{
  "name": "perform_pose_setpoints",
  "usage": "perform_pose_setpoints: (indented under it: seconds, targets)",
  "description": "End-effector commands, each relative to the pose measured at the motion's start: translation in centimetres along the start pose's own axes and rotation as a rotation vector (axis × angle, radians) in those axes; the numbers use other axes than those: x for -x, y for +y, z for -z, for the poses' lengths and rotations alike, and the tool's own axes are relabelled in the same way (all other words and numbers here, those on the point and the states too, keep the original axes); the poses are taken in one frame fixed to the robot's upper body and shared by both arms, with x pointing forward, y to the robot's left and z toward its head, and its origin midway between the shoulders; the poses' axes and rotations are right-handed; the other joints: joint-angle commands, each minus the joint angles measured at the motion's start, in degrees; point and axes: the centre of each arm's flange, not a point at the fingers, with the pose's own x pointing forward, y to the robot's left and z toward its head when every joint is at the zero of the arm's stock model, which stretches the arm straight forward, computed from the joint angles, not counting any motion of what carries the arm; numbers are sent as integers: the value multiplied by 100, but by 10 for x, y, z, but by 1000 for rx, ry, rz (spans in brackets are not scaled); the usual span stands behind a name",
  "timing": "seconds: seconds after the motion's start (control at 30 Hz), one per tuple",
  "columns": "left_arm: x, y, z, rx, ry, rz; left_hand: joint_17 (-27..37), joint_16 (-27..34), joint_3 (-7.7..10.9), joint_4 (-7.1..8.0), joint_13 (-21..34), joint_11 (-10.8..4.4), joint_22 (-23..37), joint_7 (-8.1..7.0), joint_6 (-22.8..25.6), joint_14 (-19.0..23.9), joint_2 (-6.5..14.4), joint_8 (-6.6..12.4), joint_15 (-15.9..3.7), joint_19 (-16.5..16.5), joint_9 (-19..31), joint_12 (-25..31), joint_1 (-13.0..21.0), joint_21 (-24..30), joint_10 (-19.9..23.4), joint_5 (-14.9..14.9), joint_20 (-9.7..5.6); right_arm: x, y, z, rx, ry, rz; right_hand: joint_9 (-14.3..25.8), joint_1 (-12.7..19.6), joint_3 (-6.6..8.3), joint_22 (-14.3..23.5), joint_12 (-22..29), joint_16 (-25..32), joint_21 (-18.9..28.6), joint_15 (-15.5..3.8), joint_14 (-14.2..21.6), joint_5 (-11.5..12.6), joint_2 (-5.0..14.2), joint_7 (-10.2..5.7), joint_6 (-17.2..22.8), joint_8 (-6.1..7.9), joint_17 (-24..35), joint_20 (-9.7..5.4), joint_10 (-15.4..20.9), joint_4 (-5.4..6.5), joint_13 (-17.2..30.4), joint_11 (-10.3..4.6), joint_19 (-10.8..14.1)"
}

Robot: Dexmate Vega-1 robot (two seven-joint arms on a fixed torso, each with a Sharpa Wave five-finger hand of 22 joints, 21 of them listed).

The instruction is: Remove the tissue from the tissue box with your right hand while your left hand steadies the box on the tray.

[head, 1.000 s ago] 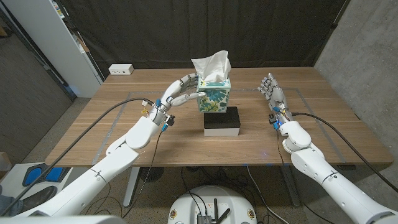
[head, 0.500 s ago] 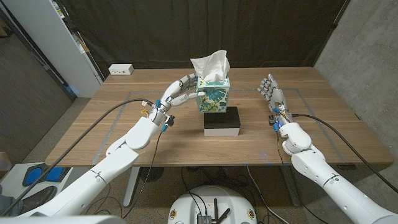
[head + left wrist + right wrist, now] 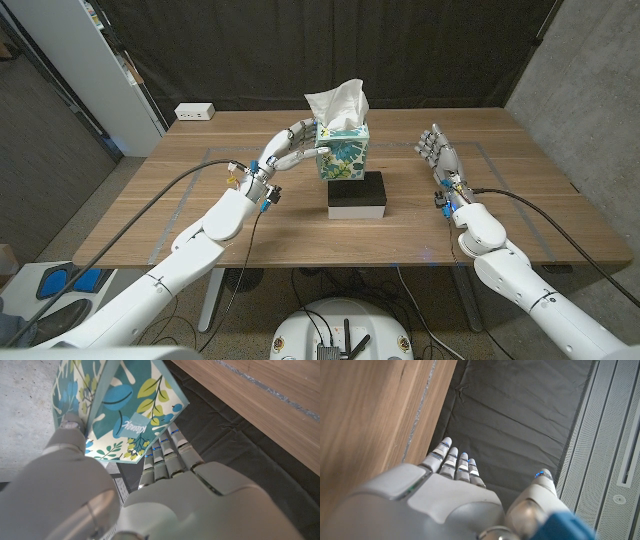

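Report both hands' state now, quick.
Left hand: grips the tissue box from its side.
Right hand: open, fingers extended, holding nothing, apart from the box.

Even, soft overhead light falls on the tabletop, with faint shadows and no harsh glare. The head view is sharp but bends at its edges. In both wrist views the near robot hand looks softly blurred and oversized.

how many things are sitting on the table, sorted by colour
White: 1, the power strip
Black: 1, the tray
Total: 2
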Motion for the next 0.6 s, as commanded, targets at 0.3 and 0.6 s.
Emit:
perform_pose_setpoints:
  seconds: [0.3,0.6]
  targets:
    - [-3,-1,-3,-11,-2,-3,28,-12,5,1,23,-18,10,47,105,32,116,19,-25,33,11,15,62,-20,58,39,-10,27,7,0,-2,-14,2,20,20,19,7,37,10,12,-7,11,3,70,41,19,-1,-9,32,27,-21,16,14,-21]
    - [-2,-2,0,2,-2,-10,26,-17,10,-13,26,-23,10,48,112,45,132,12,-17,37,14,17,92,-24,77,44,3,42,10,0,-18,-8,-4,20,20,21,7,39,7,5,-7,12,2,75,41,38,2,-11,34,46,-21,17,13,-32]
